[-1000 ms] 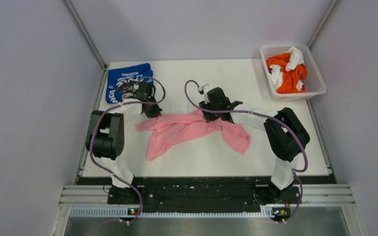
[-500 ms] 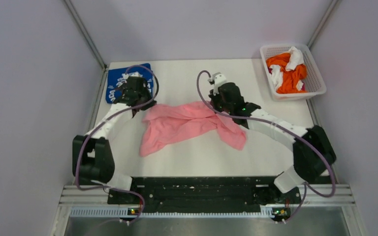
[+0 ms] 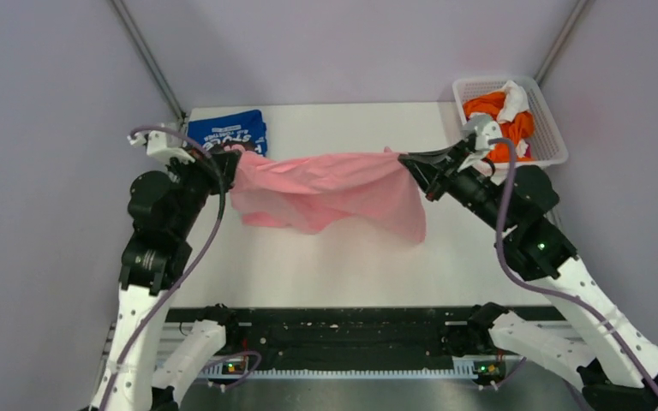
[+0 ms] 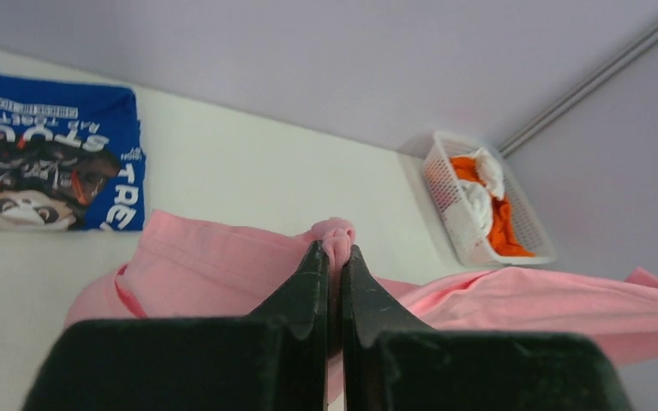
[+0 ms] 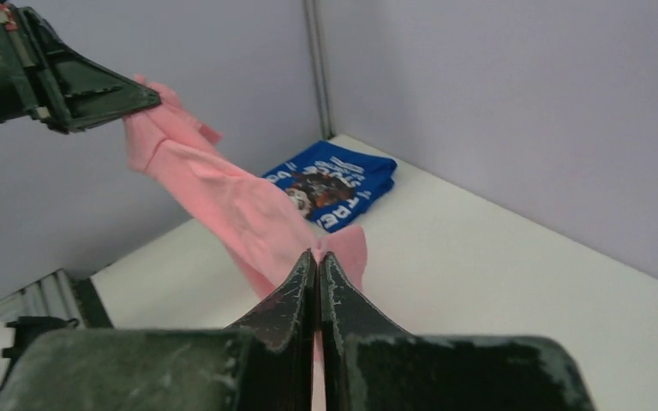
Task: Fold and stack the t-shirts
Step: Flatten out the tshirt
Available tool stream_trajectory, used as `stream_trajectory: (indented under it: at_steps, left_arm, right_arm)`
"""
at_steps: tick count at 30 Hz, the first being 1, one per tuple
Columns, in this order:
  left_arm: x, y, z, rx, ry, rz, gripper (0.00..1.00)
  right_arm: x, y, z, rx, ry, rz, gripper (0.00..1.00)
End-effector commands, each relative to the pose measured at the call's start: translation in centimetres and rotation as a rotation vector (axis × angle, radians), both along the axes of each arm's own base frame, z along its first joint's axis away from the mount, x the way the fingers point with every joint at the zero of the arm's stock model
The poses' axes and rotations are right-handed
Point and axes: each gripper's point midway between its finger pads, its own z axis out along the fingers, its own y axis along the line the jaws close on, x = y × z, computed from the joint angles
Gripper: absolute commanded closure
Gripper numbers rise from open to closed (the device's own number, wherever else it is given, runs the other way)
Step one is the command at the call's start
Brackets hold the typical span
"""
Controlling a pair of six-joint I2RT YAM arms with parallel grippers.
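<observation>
The plain light pink cloth t-shirt [image 3: 326, 184] hangs in the air across the middle of the top view, stretched in a shallow sag between the two arms. Its lower part droops in loose folds toward the white table [image 3: 351, 257]; whether the lowest fold touches the surface cannot be told.

The left gripper [image 3: 227, 163] sits at the left end of the stretched span. Its black jaws are pinched together on a small bunched fold of the pink fabric, which pokes out past the tips in the left wrist view [image 4: 334, 255]. The right gripper [image 3: 407, 160] holds the other end, right of centre. Its jaws are likewise pressed tight on a corner of the same shirt, seen close up in the lower centre of the right wrist view [image 5: 317, 261]. From there the cloth runs up to the left gripper [image 5: 137, 98] in the upper left of that frame.

The royal blue cloth t-shirt [image 3: 227, 133], with white lettering and a dark graphic, lies folded flat in the table's far left corner, just behind the left gripper in the top view.

A white plastic lattice basket [image 3: 555, 137] stands at the upper right of the top view, with crumpled orange and white cloth [image 3: 514, 120] in it.
</observation>
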Motion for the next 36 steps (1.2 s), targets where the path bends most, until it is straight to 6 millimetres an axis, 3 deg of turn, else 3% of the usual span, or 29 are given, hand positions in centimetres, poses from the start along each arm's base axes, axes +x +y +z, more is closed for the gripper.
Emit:
stream_trajectory:
  at_steps: [1,5,9,11,13,15,17,19,22,25,27,29,30,32,33,36]
  left_arm:
    - [-5.9,-0.3,7.9,-0.006,-0.248,-0.087,1.0]
    - [-10.2,-0.2,12.9,-0.015,-0.397,-0.127,1.0]
    - [-11.9,-0.4,15.5,-0.014,-0.449,-0.154,1.0]
    - [-11.8,-0.2,16.2,-0.015,-0.454,-0.146,1.0]
    - [-10.8,-0.3,16.3,-0.014,-0.44,-0.139,1.0]
    - [-8.9,-0.3,15.9,-0.01,-0.406,-0.117,1.0]
    - [-5.5,-0.2,14.5,-0.001,-0.345,-0.075,1.0]
    - [-1.4,-0.1,12.2,0.019,-0.265,-0.029,1.0]
    - [5.6,-0.3,6.8,0.062,-0.12,0.028,0.98]
    - [12.9,-0.2,-0.9,0.123,0.082,0.104,0.94]
    - [17.1,-0.5,-6.8,0.171,0.221,0.125,0.77]
    - [20.5,-0.9,-12.1,0.213,0.344,0.128,0.51]
    - [21.9,-1.2,-14.6,0.231,0.411,0.12,0.39]
    - [24.2,-1.9,-18.4,0.255,0.529,0.101,0.2]
    - [24.9,-2.3,-19.4,0.261,0.573,0.086,0.04]
    - [26.6,-3.2,-21.3,0.261,0.609,0.05,0.01]
  right_arm:
    - [-7.1,-0.5,7.8,0.106,-0.131,0.223,1.0]
    - [-11.5,-1.4,12.0,0.146,-0.209,0.34,1.0]
    - [-12.6,-2.4,13.9,0.157,-0.227,0.334,1.0]
    - [-11.6,-2.9,14.2,0.16,-0.211,0.27,1.0]
    - [-9.3,-3.4,14.1,0.155,-0.183,0.162,1.0]
    - [-6.0,-4.2,13.1,0.138,-0.139,0.01,1.0]
    - [-2.0,-5.4,11.2,0.101,-0.082,-0.177,1.0]
    - [1.9,-6.9,8.5,0.046,-0.022,-0.379,1.0]
    - [7.2,-9.3,3.7,-0.069,0.048,-0.68,1.0]
    - [12.9,-11.6,-2.4,-0.17,0.155,-0.839,1.0]
    - [16.9,-11.5,-7.9,-0.163,0.277,-0.773,1.0]
    - [20.2,-12.2,-13.6,-0.177,0.375,-0.795,1.0]
    - [21.6,-12.4,-16.1,-0.187,0.411,-0.801,0.92]
    - [24.4,-12.0,-21.4,-0.234,0.485,-0.787,0.58]
    - [25.5,-12.0,-22.8,-0.242,0.51,-0.788,0.46]
    - [27.8,-11.8,-24.8,-0.268,0.543,-0.803,0.24]
